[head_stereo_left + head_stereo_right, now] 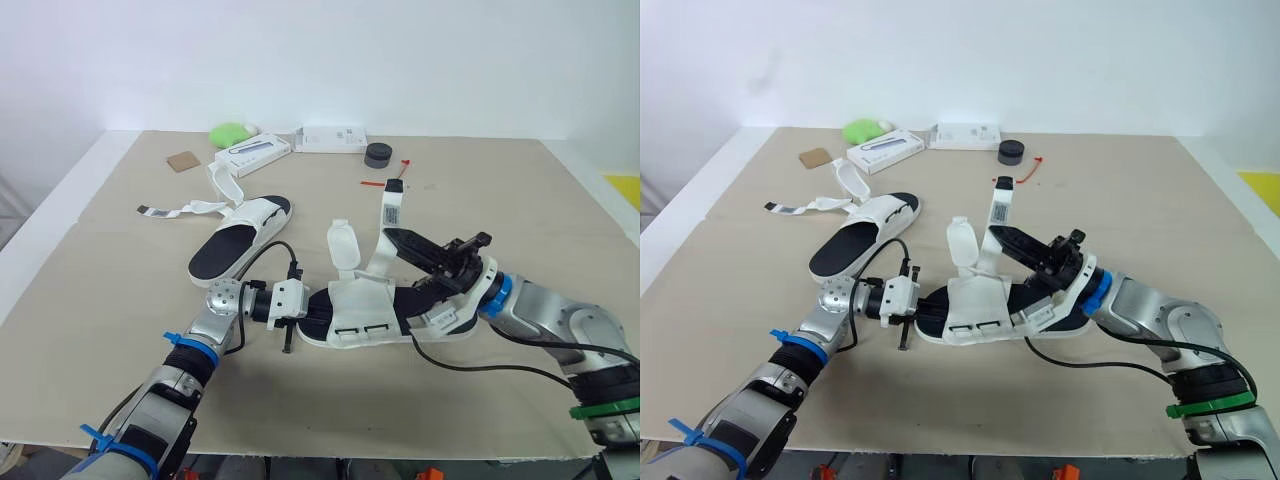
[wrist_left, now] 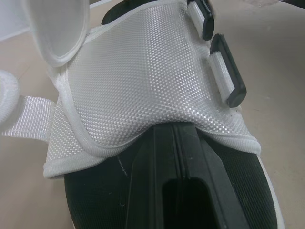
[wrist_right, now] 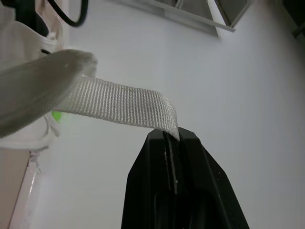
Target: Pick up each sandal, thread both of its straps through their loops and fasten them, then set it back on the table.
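The near sandal [image 1: 368, 318], white with a black footbed, lies at the table's front middle with both straps undone. My left gripper [image 1: 312, 310] is shut, its fingers [image 2: 178, 157] lying on the footbed with the tips hidden under the white mesh upper [image 2: 143, 81]. Two black loops [image 2: 228, 71] sit on that upper's side. My right gripper [image 1: 394, 238] is shut on a webbing strap [image 3: 124, 102], holding it up; the strap's labelled end [image 1: 392, 208] stands upright. A rounded flap [image 1: 343, 245] also stands up. The second sandal [image 1: 240, 240] lies behind to the left, straps [image 1: 185, 209] spread open.
Along the back of the table are a green object [image 1: 230, 132], two white boxes [image 1: 253, 153] [image 1: 333, 138], a dark round puck [image 1: 378, 154], a small red item [image 1: 385, 181] and a brown card [image 1: 183, 160]. The table's front edge [image 1: 330, 445] is close to the near sandal.
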{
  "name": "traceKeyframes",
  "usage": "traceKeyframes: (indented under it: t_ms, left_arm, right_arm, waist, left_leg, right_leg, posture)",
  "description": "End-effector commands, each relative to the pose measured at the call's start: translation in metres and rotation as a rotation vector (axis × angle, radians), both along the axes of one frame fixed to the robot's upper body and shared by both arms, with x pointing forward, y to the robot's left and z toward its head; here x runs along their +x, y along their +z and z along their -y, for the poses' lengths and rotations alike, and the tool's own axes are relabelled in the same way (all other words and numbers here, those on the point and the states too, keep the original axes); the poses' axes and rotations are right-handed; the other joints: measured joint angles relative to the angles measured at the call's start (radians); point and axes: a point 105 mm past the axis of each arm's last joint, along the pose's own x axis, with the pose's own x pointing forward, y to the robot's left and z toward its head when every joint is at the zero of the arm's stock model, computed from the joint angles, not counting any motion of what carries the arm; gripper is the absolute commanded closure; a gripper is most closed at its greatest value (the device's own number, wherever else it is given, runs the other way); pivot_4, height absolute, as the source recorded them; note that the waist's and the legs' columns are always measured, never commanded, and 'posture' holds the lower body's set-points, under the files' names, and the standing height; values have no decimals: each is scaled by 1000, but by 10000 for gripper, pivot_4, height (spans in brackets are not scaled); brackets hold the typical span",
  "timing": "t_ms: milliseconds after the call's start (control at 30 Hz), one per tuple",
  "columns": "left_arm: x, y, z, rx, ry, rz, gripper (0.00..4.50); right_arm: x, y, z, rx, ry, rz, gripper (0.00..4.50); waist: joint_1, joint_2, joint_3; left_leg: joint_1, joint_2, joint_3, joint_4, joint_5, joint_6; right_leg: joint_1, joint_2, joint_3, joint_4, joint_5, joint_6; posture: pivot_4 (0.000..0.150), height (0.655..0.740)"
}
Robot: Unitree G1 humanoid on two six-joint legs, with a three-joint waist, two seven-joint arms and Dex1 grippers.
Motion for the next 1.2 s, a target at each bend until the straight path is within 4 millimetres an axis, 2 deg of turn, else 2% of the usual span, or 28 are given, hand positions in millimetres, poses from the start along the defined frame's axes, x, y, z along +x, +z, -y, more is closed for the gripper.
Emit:
traceKeyframes:
  t_ms: [33,167,367,500,567,667,733,933,967,1000,1067,1200]
  left_arm:
    - [-23,-63,-13,220,-22,-191,45000]
    - [-23,-64,-11,219,-26,-193,45000]
    - [-22,-64,-8,220,-33,-194,45000]
    - [-21,-64,-6,218,-38,-193,45000]
    - [-22,-64,-5,217,-42,-192,45000]
    - [-22,-64,-3,217,-45,-192,45000]
    - [-22,-64,-3,216,-47,-192,45000]
    - [-21,-64,-2,217,-49,-193,45000]
    - [-21,-64,-1,217,-50,-192,45000]
    - [-21,-64,-1,217,-50,-192,45000]
    - [-21,-64,-1,218,-51,-192,45000]
    - [-20,-64,-2,223,-52,-190,45000]
  right_arm:
    - [-15,7,-3,-27,42,10,44518]
    - [-16,-15,1,-129,-29,-124,44518]
    - [-23,-29,9,-221,-85,-263,44518]
    - [-20,-35,14,-235,-128,-333,44518]
    - [-18,-47,21,-280,-182,-426,44518]
    - [-25,-74,36,-366,-245,-593,44518]
    - [-29,-82,43,-363,-271,-668,44518]
    - [-34,-89,50,-281,-328,-880,23992]
    - [-35,-90,54,-273,-341,-925,20689]
    - [-36,-91,56,-266,-350,-960,15217]
    - [-33,-85,69,-276,-375,-1020,8489]
    - [-34,-70,90,-261,-409,-1177,7827]
  waist:
    - [0,0,0]
    - [0,0,0]
    - [0,1,-1]
    - [1,1,0]
    - [2,0,0]
    - [4,0,0]
    - [4,0,0]
    - [4,0,-1]
    - [4,0,-1]
    - [4,0,-1]
    - [4,0,-2]
    - [6,-1,-1]
  left_leg:
    - [0,0,0,0,0,0]
    - [1,0,0,0,0,0]
    - [2,0,0,2,0,0]
    - [3,-1,-1,4,0,0]
    - [3,-1,-1,5,0,0]
    - [2,-2,-1,6,0,0]
    - [2,-1,-1,6,0,0]
    - [3,-1,-1,6,0,0]
    - [3,-1,-2,7,0,0]
    - [3,-1,-2,7,0,0]
    - [3,-2,-2,7,-1,0]
    - [2,-3,-2,7,-2,2]
  right_leg:
    - [0,0,0,0,0,0]
    - [1,0,0,0,0,0]
    - [4,0,0,0,0,1]
    - [7,-1,0,0,-1,2]
    - [7,-1,0,0,-1,2]
    - [9,-2,0,-1,-2,3]
    - [10,-2,0,-2,-3,3]
    - [11,-1,-1,-2,-3,4]
    - [11,-1,-2,-2,-3,5]
    - [12,-2,-2,-2,-4,5]
    - [12,-2,-2,-2,-5,6]
    - [15,-6,-3,-3,-7,8]
  posture:
    - [1500,7400]
    - [1500,7400]
    - [1500,7400]
    - [1500,7400]
    - [1500,7400]
    - [1500,7400]
    - [1500,7400]
    - [1500,7400]
    - [1500,7400]
    - [1500,7400]
    - [1500,7400]
    - [1500,7400]
